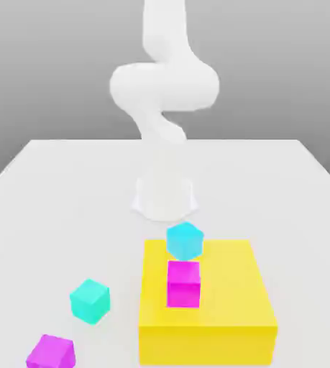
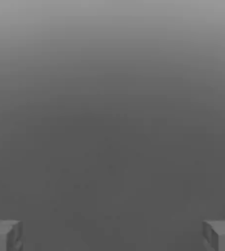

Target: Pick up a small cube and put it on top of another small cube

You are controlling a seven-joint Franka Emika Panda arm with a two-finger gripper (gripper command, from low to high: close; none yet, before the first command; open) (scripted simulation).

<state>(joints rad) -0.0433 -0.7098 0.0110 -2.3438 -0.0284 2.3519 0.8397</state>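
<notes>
Nearest the exterior camera, at the table's front edge on the exterior view's left, sits one magenta cube point(image 1: 51, 353), partly cut by the frame. Count of small cubes: four in all, two magenta and two bluish.

Just behind that front magenta cube, apart from it, sits the small cube point(image 1: 90, 300): plain turquoise with a greenish tint, one corner turned toward the camera, resting directly on the white table point(image 1: 45, 208) and touching nothing else. It stands clear of the yellow block point(image 1: 218, 302), to that block's left in the exterior view.

One yellow block, much larger than any cube, occupies the front right of the table. On its top face stands the second magenta cube point(image 1: 184, 283), and behind that is the sky-cyan cube point(image 1: 185, 240), bluer than the turquoise one and turned slightly relative to the cube in front.

Behind these cubes the white arm point(image 1: 164, 86) rises from its base point(image 1: 165, 195) on the table and curls overhead; the cubes appear just below the base's lower edge.

Gripper point(image 2: 112, 235), hand view: two grey fingers point(image 2: 4, 235) spread far apart at opposite edges, released, nothing between them, only plain grey background beyond.
</notes>
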